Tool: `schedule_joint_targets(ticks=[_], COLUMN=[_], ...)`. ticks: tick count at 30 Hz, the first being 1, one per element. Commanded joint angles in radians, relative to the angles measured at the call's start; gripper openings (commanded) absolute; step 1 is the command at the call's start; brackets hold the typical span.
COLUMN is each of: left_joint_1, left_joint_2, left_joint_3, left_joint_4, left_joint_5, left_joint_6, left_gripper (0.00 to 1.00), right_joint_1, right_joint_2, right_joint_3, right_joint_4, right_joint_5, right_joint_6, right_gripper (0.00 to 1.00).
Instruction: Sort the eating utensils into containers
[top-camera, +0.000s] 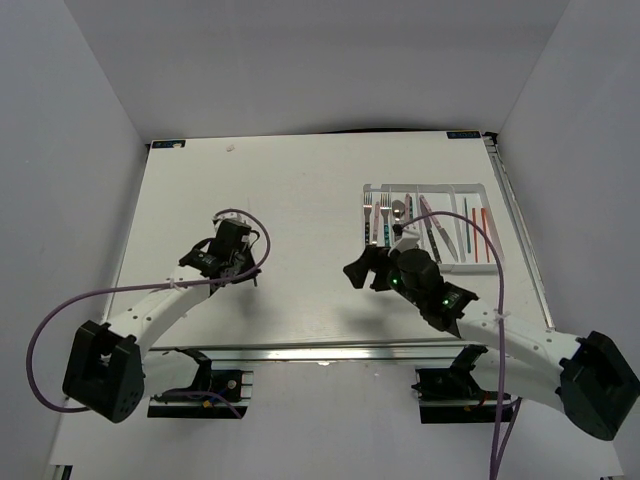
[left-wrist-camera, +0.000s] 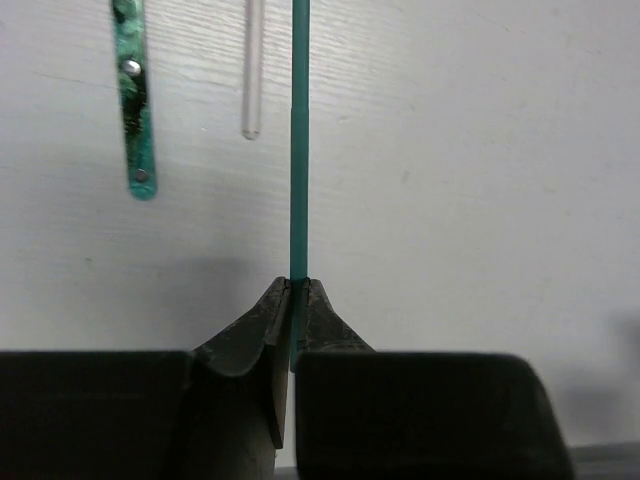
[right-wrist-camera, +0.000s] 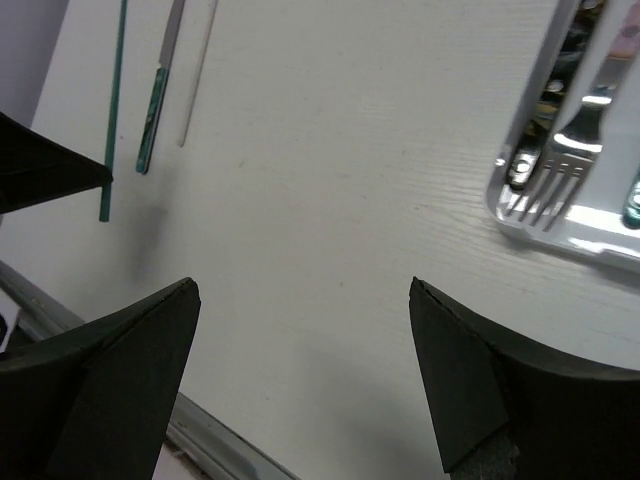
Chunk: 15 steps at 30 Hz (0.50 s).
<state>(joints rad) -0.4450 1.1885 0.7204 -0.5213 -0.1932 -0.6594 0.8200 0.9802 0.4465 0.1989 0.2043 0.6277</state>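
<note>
The left gripper (left-wrist-camera: 298, 285) has its jaws pinched shut on a green chopstick (left-wrist-camera: 298, 150). At its 11 o'clock on the table (left-wrist-camera: 480, 200) lie a teal handle (left-wrist-camera: 135, 110) and a clear stick (left-wrist-camera: 253, 70), which the overhead camera misses. The right gripper (right-wrist-camera: 305, 290) hovers, jaws wide and empty. At its 1 o'clock, the white tray (top-camera: 430, 186) holds forks (right-wrist-camera: 575, 140).

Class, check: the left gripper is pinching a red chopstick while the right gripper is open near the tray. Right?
Wrong colour: the left gripper pinches a green chopstick, as the left wrist view shows. The right gripper is open near the tray.
</note>
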Motion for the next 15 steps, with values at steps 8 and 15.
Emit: schedule_joint_targets(ticks=[8,15], left_joint_1=[-0.008,-0.008], left_joint_2=[-0.162,-0.19], left_joint_3=[0.005,-0.047], left_joint_4=[0.095,0.187], left_joint_5=[0.293,0.416], left_joint_6=[0.05,0.061], left_gripper=[0.0,0.0], right_joint_1=[0.002,0.019], right_joint_2=[0.351,0.569], right_joint_3=[0.291,0.474], right_joint_4=[0.307,0.367], right_joint_5=[-0.195,-0.306], right_joint_6=[0.168,0.201], right_gripper=[0.89,0.88])
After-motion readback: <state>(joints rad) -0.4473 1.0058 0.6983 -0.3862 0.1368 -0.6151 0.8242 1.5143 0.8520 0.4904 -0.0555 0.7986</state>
